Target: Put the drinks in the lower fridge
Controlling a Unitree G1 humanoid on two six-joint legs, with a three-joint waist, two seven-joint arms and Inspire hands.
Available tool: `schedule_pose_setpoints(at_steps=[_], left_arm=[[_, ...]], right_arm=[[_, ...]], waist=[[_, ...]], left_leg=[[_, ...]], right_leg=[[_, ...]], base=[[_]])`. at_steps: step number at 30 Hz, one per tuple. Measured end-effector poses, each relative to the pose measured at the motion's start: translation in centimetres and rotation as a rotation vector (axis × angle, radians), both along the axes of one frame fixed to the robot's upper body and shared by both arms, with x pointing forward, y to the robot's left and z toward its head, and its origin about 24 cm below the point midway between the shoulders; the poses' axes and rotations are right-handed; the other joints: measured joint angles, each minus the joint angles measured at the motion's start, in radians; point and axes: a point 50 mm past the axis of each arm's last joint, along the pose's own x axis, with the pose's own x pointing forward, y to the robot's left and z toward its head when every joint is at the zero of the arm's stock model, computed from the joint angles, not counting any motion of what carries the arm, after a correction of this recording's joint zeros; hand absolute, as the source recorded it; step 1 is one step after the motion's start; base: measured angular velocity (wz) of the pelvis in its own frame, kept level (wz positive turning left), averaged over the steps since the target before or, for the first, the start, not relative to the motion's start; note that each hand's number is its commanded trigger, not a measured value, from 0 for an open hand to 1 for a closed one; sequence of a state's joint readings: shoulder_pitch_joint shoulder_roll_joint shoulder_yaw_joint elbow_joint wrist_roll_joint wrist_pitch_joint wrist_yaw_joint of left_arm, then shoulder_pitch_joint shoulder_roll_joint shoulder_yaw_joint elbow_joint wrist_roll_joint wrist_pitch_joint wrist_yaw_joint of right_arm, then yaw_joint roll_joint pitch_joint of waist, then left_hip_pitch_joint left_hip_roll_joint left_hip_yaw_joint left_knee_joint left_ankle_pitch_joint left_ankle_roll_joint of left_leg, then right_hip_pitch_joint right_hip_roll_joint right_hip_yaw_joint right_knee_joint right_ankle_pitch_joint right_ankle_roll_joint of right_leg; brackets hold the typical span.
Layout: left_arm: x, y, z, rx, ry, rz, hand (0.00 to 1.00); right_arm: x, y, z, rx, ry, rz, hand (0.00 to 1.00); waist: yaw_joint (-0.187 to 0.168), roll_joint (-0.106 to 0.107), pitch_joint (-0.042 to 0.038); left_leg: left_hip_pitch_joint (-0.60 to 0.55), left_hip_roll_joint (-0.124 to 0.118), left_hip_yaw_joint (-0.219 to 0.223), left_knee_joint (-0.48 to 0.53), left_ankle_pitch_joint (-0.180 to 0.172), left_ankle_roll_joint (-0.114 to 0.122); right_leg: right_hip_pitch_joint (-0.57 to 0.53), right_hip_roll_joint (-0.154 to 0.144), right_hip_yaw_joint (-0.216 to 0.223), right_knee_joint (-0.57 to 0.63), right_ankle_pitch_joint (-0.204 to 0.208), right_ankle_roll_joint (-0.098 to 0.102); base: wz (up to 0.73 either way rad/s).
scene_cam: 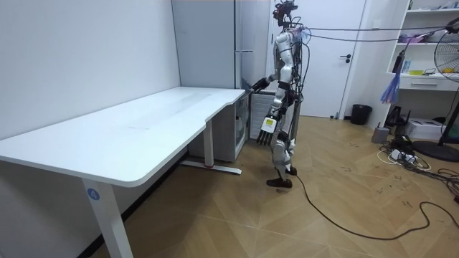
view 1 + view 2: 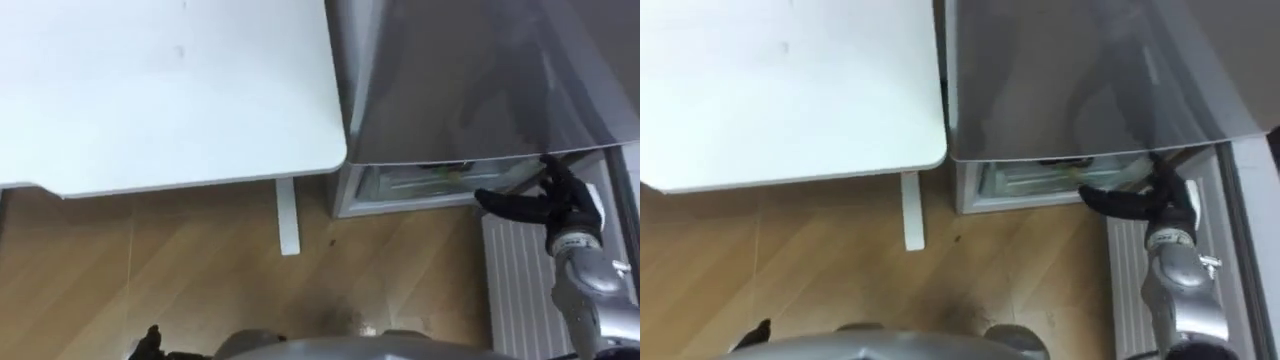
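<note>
The grey fridge (image 2: 470, 70) stands to the right of the desk, and I look down its upper door. Below it the lower compartment (image 2: 420, 185) stands open, with its white ribbed door (image 2: 515, 280) swung out toward me. Something small, green and yellow (image 2: 447, 172) lies inside; I cannot tell what it is. My right hand (image 2: 540, 205) is open and holds nothing, its dark fingers stretched left across the opening, just under the fridge's upper door edge. My left hand (image 2: 148, 345) hangs low at my side, fingers straight and empty (image 1: 269, 125).
A long white desk (image 2: 160, 90) fills the left, its corner close to the fridge, with one white leg (image 2: 288, 215) on the wooden floor (image 2: 180, 270). In the room view I stand upright facing the fridge (image 1: 215, 43), with a white wall behind the desk.
</note>
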State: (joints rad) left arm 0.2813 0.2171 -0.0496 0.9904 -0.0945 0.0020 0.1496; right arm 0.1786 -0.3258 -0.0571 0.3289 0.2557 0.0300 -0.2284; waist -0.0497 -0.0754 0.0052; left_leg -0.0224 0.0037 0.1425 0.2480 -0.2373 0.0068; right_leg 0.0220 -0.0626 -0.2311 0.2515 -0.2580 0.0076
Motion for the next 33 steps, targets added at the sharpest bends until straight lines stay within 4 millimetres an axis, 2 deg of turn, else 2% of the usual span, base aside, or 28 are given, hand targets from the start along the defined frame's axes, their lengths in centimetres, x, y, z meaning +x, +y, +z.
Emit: schedule_pose_setpoints(at_steps=[3, 4, 5, 7, 9, 14, 18, 20, 24, 26, 29, 33], left_arm=[[-0.2, 0.4, 0.1, 0.010, -0.016, 0.046, 0.00], [0.0, 0.6, 0.2, 0.019, -0.027, 0.059, 0.00], [0.0, 0.8, 0.3, 0.033, -0.034, 0.067, 0.00], [0.1, 1.1, 0.4, 0.041, -0.045, 0.083, 0.00], [0.1, 1.2, 0.4, 0.044, -0.048, 0.094, 0.00], [-0.8, 1.7, 0.5, 0.061, -0.020, 0.106, 0.00], [-1.4, 2.2, 0.6, 0.072, 0.003, 0.112, 0.00], [-1.9, 2.4, 0.7, 0.082, 0.019, 0.113, 0.00], [-2.2, 2.6, 0.8, 0.089, 0.045, 0.090, 0.00], [-2.2, 2.7, 0.8, 0.083, 0.053, 0.073, 0.00], [-2.4, 3.1, 0.9, 0.092, 0.076, 0.060, 0.00], [-2.6, 3.8, 1.1, 0.093, 0.089, 0.086, 0.00]], right_arm=[[0.8, -0.7, 3.0, -0.179, -0.103, -0.005, 0.00], [1.2, -1.2, 4.8, -0.249, -0.186, -0.029, 0.00], [1.5, -1.6, 6.3, -0.306, -0.258, -0.049, 0.00], [1.8, -2.3, 7.8, -0.364, -0.334, -0.093, 0.00], [1.6, -3.0, 8.6, -0.394, -0.365, -0.153, 0.00], [0.7, -4.9, 9.6, -0.458, -0.405, -0.315, 0.00], [0.1, -6.1, 9.8, -0.464, -0.404, -0.392, 0.00], [-0.4, -6.9, 8.9, -0.457, -0.357, -0.431, 0.00], [-1.1, -8.2, 6.6, -0.336, -0.251, -0.509, 0.00], [-1.3, -9.1, 5.8, -0.280, -0.203, -0.534, 0.00], [-1.6, -10.8, 5.6, -0.194, -0.167, -0.581, 0.00], [-2.4, -13.5, 5.8, -0.170, -0.113, -0.660, 0.00]], waist=[[-0.004, -0.007, 0.0036], [-0.004, -0.009, 0.0045], [-0.004, -0.014, 0.0016], [-0.003, -0.022, -0.0036], [-0.004, -0.028, -0.0079], [-0.006, -0.032, -0.0073], [-0.015, -0.025, -0.0058], [-0.025, -0.025, -0.0055], [-0.038, -0.041, -0.0023], [-0.044, -0.045, -0.0034], [-0.053, -0.058, -0.0062], [-0.054, -0.075, -0.0079]], left_leg=[[0.036, 0.002, 0.024, -0.025, 0.000, 0.000], [0.046, 0.003, 0.028, -0.032, 0.000, 0.000], [0.056, 0.003, 0.035, -0.037, 0.000, 0.000], [0.064, 0.003, 0.038, -0.044, 0.000, 0.000], [0.064, 0.003, 0.038, -0.044, 0.000, 0.000], [0.065, 0.003, 0.040, -0.043, 0.000, 0.001], [0.064, 0.003, 0.043, -0.043, 0.002, 0.004], [0.065, 0.003, 0.043, -0.043, 0.004, 0.004], [0.063, 0.003, 0.040, -0.042, 0.007, 0.005], [0.058, 0.003, 0.039, -0.037, 0.008, 0.006], [0.048, 0.005, 0.039, -0.026, 0.008, 0.006], [0.048, 0.008, 0.038, -0.018, 0.008, 0.006]], right_leg=[[0.022, 0.007, 0.031, -0.024, 0.011, 0.003], [0.030, 0.010, 0.039, -0.032, 0.016, 0.003], [0.032, 0.010, 0.044, -0.032, 0.016, 0.003], [0.036, 0.011, 0.046, -0.033, 0.017, 0.004], [0.037, 0.012, 0.048, -0.033, 0.019, 0.004], [0.036, 0.012, 0.051, -0.033, 0.023, 0.006], [0.034, 0.011, 0.051, -0.033, 0.024, 0.006], [0.035, 0.011, 0.051, -0.031, 0.024, 0.006], [0.034, 0.011, 0.051, -0.031, 0.025, 0.004], [0.033, 0.010, 0.049, -0.031, 0.028, 0.005], [0.032, 0.011, 0.050, -0.029, 0.030, 0.004], [0.033, 0.012, 0.049, -0.030, 0.033, 0.003]], base=[[-0.32], [-0.22], [-0.20], [-0.08], [0.00], [-0.02], [-0.01], [0.00], [0.00], [0.00], [0.00], [0.00]])
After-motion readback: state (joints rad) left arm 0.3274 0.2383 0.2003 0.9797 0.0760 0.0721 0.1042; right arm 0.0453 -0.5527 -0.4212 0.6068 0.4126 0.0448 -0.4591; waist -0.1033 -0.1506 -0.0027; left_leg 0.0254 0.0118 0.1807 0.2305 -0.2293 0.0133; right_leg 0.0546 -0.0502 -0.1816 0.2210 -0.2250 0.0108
